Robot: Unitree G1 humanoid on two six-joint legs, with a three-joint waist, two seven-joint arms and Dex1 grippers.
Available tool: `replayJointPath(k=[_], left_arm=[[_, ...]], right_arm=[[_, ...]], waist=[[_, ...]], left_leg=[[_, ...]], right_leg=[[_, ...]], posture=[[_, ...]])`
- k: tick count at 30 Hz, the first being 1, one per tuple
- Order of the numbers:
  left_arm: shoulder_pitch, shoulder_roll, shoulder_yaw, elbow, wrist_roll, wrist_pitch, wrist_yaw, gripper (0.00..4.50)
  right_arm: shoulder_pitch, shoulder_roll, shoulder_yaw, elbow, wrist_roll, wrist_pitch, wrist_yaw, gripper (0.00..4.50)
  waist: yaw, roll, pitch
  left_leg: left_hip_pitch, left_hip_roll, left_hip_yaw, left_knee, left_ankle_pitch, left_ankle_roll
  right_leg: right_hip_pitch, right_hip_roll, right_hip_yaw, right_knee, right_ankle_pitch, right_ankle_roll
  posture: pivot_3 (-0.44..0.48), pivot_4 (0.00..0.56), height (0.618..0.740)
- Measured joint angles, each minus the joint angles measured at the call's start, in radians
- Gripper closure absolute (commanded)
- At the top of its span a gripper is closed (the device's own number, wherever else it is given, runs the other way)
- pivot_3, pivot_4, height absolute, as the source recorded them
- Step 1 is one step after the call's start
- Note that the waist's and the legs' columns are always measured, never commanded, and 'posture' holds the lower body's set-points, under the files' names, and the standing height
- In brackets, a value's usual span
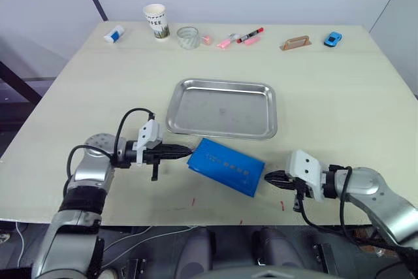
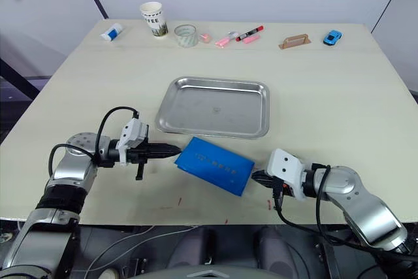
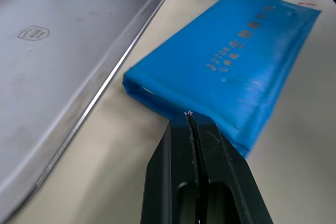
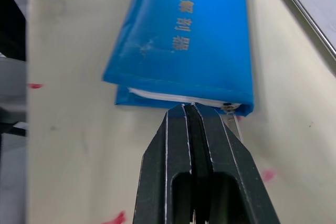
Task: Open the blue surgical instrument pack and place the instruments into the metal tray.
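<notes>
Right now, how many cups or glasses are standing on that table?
1. A white paper cup stands near the table's far edge on the robot's left, and a roll of clear tape stands just to its right, beside the pink markers.

Both arms are built of rounded silver-grey metal segments, and the left upper arm carries a black band. Each wrist ends in a white, boxy plastic housing from which the black hardware extends. Black cables loop out over each forearm and run back into the wrist housing. The left tool (image 1: 185, 152) and the right tool (image 1: 266, 177) each have two slim, matte black fingers (image 3: 178, 182) that taper to a point, with a recessed slot moulded into each finger's body.
</notes>
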Motion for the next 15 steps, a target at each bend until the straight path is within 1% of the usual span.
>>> replayJointPath(k=[5,9,15], left_arm=[[-0.028,-0.013,-0.017,0.058,0.033,-0.028,0.001,4.5],[-0.039,-0.025,-0.018,0.086,0.035,-0.039,-0.004,4.5],[-0.015,-0.037,-0.018,0.059,0.014,-0.007,-0.03,4.5]], right_arm=[[-0.022,0.046,0.027,0.029,-0.022,0.002,-0.014,4.47],[-0.025,0.063,0.033,0.052,-0.043,-0.002,-0.024,4.47],[-0.026,0.09,0.025,0.083,-0.049,-0.019,-0.032,4.47]], waist=[[-0.004,0.0,0.0],[-0.005,0.0,0.0],[-0.005,0.0,0.0]], left_leg=[[0.0,0.0,-0.001,0.0,0.0,0.0],[0.0,0.0,-0.001,0.0,0.0,0.0],[0.0,0.0,-0.001,0.0,0.0,0.0]], right_leg=[[0.0,0.0,-0.001,0.0,0.0,0.0],[0.0,0.0,0.0,0.0,0.0,0.0],[0.0,0.0,-0.001,0.0,0.0,0.0]], posture=[[0.0,0.15,0.728],[0.0,0.15,0.728],[0.0,0.15,0.728]])
